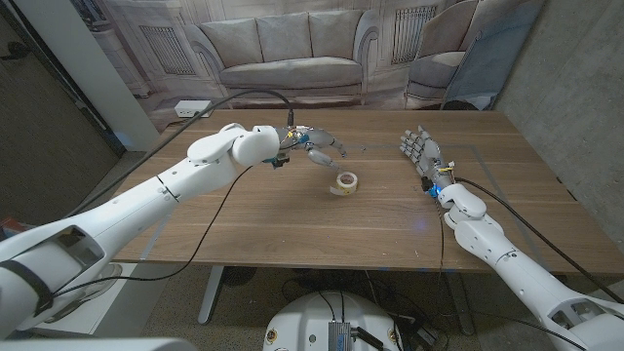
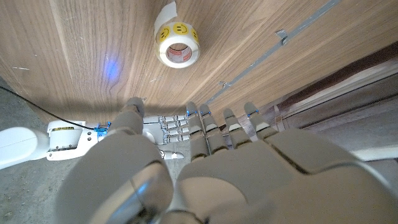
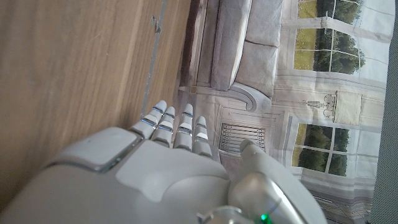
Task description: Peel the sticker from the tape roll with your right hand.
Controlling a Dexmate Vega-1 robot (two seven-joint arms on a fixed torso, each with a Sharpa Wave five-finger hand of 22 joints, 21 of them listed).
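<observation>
Head view: brown wooden surface [image 1: 292, 219] across the middle of the frame. Small white tape roll with yellow smiley stickers [image 1: 346, 182] lying just right of centre, hole facing up, touched by neither hand. Left hand [image 1: 317, 144] hovering above and left of the roll, fingers spread, holding nothing. Right hand [image 1: 417, 151] at right of centre, well apart from the roll, fingers straight and apart, holding nothing. Backdrop printed with a grey sofa [image 1: 288, 49] along the top.

Left wrist view: tape roll [image 2: 177, 42] near the top centre, yellow smiley stickers [image 2: 171, 28] on its outer band. Left hand [image 2: 205, 146] in the lower half, fingers extended, nothing between them. Right hand [image 2: 165, 126] glimpsed beyond the fingertips.

Right wrist view: right hand [image 3: 180, 158] in the lower half, fingers straight and side by side, thumb apart, clasping nothing. Wooden surface [image 3: 74, 68] at left, sofa backdrop [image 3: 242, 50] at upper right.
</observation>
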